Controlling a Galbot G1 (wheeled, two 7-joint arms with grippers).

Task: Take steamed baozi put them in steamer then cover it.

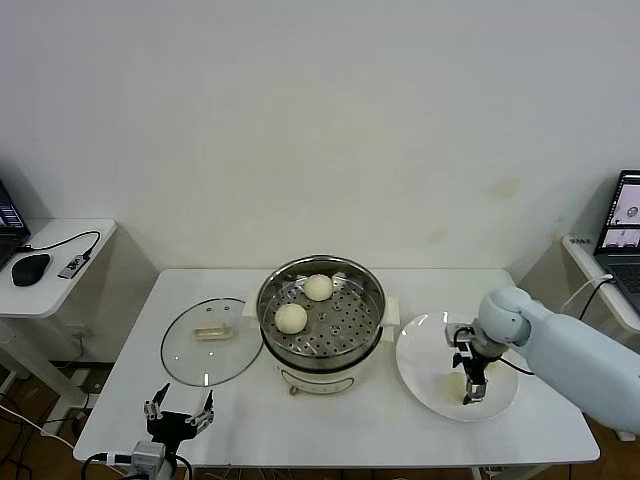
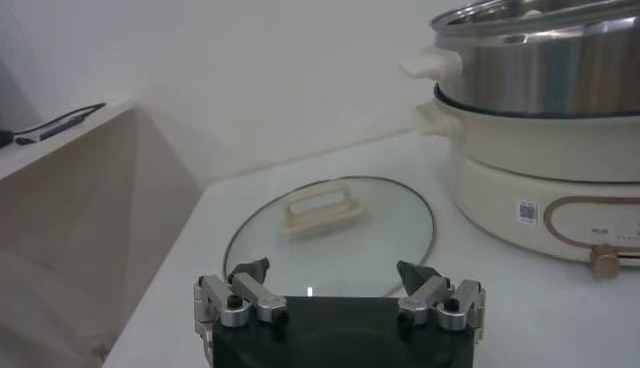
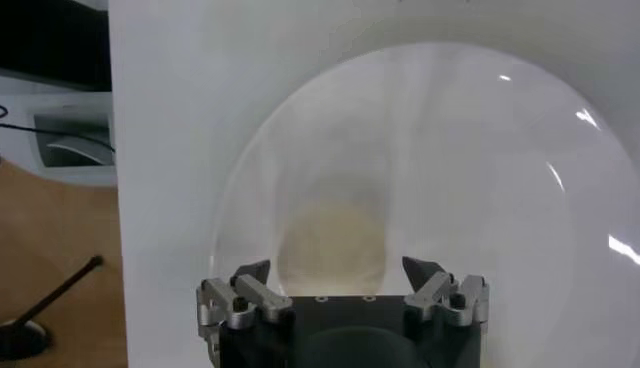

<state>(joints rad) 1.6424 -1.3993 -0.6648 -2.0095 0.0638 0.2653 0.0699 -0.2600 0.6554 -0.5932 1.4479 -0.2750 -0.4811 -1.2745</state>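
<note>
Two buns sit inside the steamer, the lid lies flat just left of it, the left gripper waits spread nearer the table's front edge, and right of it the right gripper hangs spread over a plate, above what may be a bun.

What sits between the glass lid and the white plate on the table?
The steamer, holding two buns, stands between the lid and the plate, as the head view shows.

No legible text anywhere
</note>
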